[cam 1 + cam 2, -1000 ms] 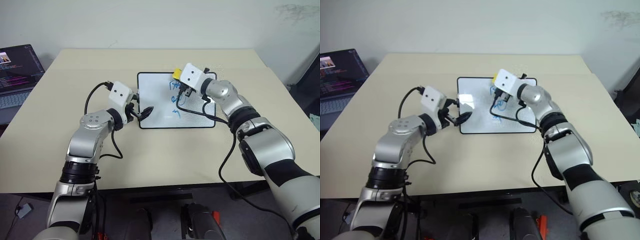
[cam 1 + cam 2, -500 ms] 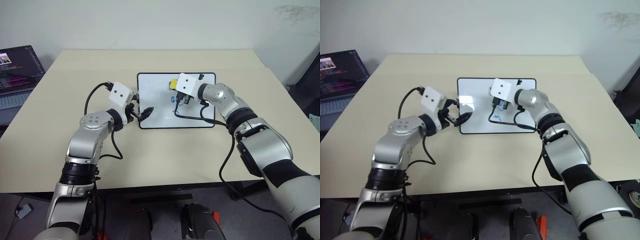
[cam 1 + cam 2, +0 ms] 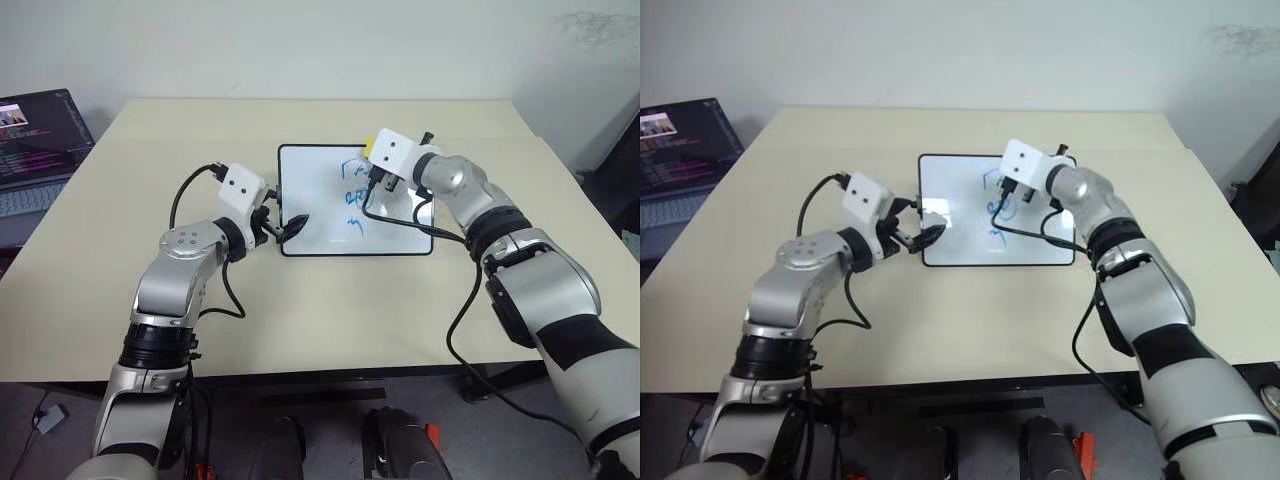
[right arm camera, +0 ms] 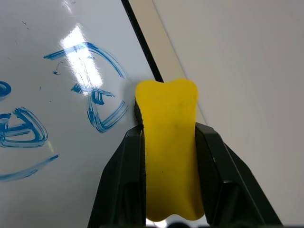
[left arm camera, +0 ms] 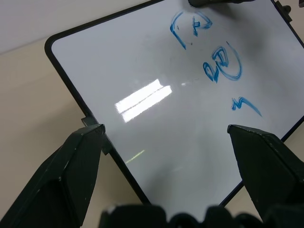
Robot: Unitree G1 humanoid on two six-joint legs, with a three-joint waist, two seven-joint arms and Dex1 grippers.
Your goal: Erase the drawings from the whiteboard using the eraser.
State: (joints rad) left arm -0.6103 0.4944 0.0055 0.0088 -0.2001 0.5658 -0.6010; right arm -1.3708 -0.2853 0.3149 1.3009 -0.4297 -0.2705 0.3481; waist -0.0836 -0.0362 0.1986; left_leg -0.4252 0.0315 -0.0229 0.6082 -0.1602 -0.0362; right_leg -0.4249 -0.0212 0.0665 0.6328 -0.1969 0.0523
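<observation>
Eraser at the board's far edge, drawings unwiped.
The right gripper (image 4: 168, 142) fingers pinch the yellow eraser (image 4: 169, 137) beside the top drawing (image 4: 90, 80) on the whiteboard (image 3: 310, 190). The left gripper (image 5: 171, 156) stands open, straddling the board's near-left corner on the tabletop (image 3: 150, 150).

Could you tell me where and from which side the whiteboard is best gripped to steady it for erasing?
Grip the whiteboard on its thin black frame at the left short edge, coming in level from the left gripper side; that edge is bare, away from the drawings.
</observation>
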